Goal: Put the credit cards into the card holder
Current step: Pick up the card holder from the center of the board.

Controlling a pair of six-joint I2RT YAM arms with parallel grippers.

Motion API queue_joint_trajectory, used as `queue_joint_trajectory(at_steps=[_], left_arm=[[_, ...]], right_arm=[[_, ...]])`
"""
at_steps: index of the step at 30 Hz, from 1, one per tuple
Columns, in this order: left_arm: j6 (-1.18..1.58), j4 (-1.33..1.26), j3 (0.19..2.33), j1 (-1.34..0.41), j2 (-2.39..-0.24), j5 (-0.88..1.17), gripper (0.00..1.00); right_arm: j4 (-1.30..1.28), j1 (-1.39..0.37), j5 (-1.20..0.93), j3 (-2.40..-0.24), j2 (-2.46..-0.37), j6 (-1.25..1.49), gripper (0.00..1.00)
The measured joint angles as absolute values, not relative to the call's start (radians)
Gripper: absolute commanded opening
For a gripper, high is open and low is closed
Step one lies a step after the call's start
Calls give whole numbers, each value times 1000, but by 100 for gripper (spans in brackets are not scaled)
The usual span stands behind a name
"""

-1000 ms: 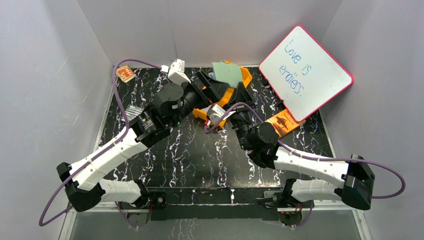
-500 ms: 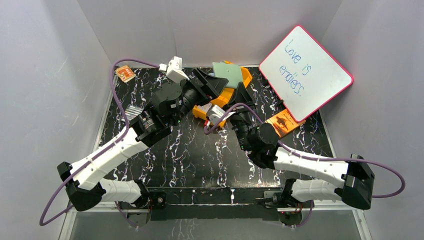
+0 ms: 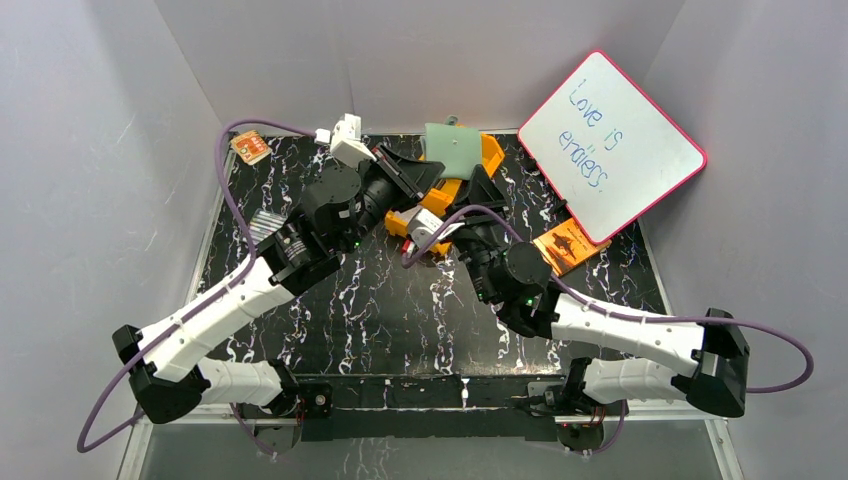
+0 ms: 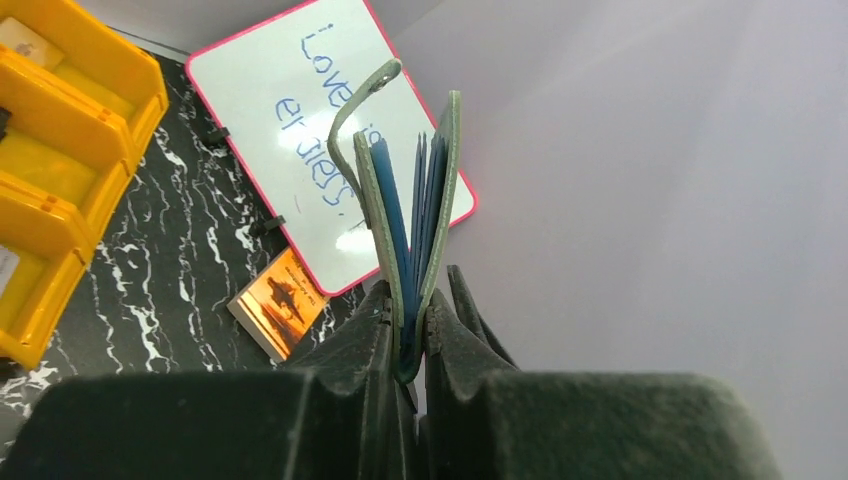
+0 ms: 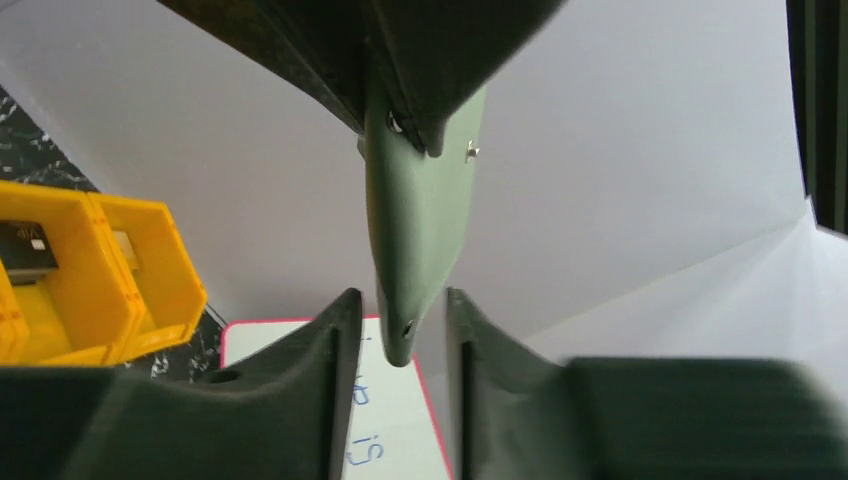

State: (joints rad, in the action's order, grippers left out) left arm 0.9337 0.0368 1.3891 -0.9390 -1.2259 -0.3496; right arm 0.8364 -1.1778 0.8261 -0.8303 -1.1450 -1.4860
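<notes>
- Left gripper (image 4: 405, 305): my two fingers are pinched tight on the folded spine of the wallet (image 3: 452, 150), with no gap on either side of it.
- From my left wrist the wallet stands edge-on, rising out of the fingers. Its grey-green covers spread a little, with blue plastic pockets (image 4: 392, 220) between them.
- A snap tab (image 4: 385, 75) curls off the top of the left cover, unfastened.
- In the overhead view I hold the wallet in the air at the far side of the table (image 3: 400, 300), above the orange tray (image 3: 491, 152). Its flat green face is turned toward that camera.
- Right gripper (image 5: 400, 305): the jaws are part-way apart, and the lower tip of the wallet hangs between them.
- I see a sliver of space on each side of that tip, so my right fingers (image 5: 310, 390) are not clamping it.
- From my right wrist, the left fingers bite the wallet from above, beside a small metal stud (image 5: 470, 150).
- Overhead, my two wrists meet over the tray, the right one just near of the wallet.
- A pink-rimmed whiteboard (image 3: 640, 150) with blue handwriting leans at the far right.
- An orange packet (image 3: 565, 245) lies on the table at its near corner.
- Something small and dark (image 5: 25, 250) sits in one tray compartment; I cannot tell whether it is a card.
</notes>
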Motion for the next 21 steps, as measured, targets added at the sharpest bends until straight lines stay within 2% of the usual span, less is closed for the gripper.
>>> queue_joint_trajectory(at_steps=[3, 10, 15, 21], left_arm=[[915, 51, 1374, -939, -1203, -387, 0], [790, 142, 1320, -939, -1044, -491, 0], [640, 237, 1243, -938, -829, -437, 0], [494, 360, 1216, -938, -647, -183, 0]], right_arm=[[632, -1208, 831, -900, -1125, -1373, 70], [70, -1259, 720, -1123, -1067, -898, 75], [-192, -1217, 493, -1314, -1067, -525, 77], [-289, -992, 72, -1428, -1045, -170, 81]])
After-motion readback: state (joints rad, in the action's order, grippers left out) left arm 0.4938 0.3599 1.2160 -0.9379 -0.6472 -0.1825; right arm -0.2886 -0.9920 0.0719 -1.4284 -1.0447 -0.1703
